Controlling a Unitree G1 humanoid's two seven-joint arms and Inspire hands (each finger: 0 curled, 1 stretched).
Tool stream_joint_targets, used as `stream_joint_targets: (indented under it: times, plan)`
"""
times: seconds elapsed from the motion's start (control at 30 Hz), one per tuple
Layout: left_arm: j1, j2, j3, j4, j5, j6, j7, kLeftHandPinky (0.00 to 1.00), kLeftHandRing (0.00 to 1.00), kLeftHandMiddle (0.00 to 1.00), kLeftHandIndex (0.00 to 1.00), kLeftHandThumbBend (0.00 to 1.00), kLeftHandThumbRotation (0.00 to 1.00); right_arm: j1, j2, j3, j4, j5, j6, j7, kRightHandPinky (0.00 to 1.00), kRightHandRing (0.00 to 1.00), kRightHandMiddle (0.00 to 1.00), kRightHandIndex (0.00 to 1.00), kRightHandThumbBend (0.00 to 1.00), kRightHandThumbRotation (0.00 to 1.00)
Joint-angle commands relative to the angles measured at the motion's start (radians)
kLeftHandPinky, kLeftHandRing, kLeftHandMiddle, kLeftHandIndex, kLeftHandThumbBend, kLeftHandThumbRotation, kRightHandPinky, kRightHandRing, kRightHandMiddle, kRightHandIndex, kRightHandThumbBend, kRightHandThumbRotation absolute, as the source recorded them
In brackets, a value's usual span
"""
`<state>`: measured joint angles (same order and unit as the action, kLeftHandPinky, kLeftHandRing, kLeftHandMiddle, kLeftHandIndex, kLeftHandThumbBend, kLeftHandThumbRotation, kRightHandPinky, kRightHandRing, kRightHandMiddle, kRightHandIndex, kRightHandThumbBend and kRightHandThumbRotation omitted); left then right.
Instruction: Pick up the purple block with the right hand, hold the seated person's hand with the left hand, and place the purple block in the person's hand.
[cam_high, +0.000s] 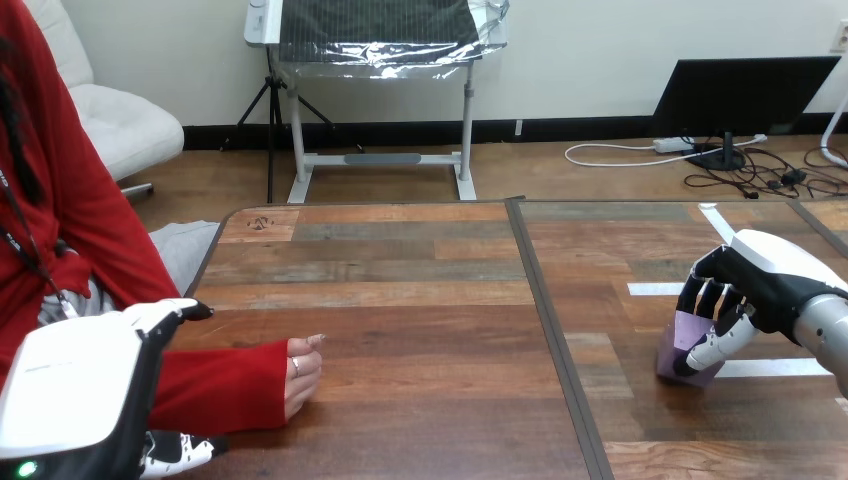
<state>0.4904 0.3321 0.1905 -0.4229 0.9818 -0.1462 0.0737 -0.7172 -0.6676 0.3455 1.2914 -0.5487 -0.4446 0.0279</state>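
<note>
Nearest, at the desk's (430, 300) left edge, the left hand (70, 390) sits against the person's red sleeve; it is open and holds nothing. Just right of it the person's hand (300, 375) rests on the desk, loosely curled, palm not turned up. Well to the right, across the desk's centre seam (550, 320), the right hand (770, 275) is wrapped round the purple block (675, 345), which stands upright, low at the desk. The block must therefore travel leftward to the person's hand. A white tape strip (770, 367) lies beside it. A dark mark (260, 222) in the far left corner is unreadable.
</note>
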Motion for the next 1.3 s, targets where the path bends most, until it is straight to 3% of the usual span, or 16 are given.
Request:
stream_joint_targets:
  times: [0.0, 0.8, 1.27]
  plan:
    - [-0.081, 0.059, -0.024, 0.035, 0.011, -0.006, 0.001, 0.65, 0.74, 0.77, 0.75, 1.00, 0.13, -0.054, 0.022, -0.015, -0.031, 0.013, -0.006, -0.027, 0.43, 0.46, 0.49, 0.49, 0.85, 0.00]
    - [-0.222, 0.164, -0.086, 0.203, 0.002, 0.010, -0.041, 0.69, 0.77, 0.78, 0.75, 1.00, 0.16, -0.061, 0.025, -0.021, -0.030, 0.021, -0.004, -0.012, 0.44, 0.46, 0.49, 0.49, 0.83, 0.00]
    - [-0.302, 0.197, -0.127, 0.316, -0.013, 0.007, -0.008, 0.69, 0.76, 0.77, 0.74, 1.00, 0.16, -0.059, 0.021, -0.019, -0.034, 0.019, -0.011, -0.014, 0.44, 0.46, 0.49, 0.48, 0.84, 0.00]
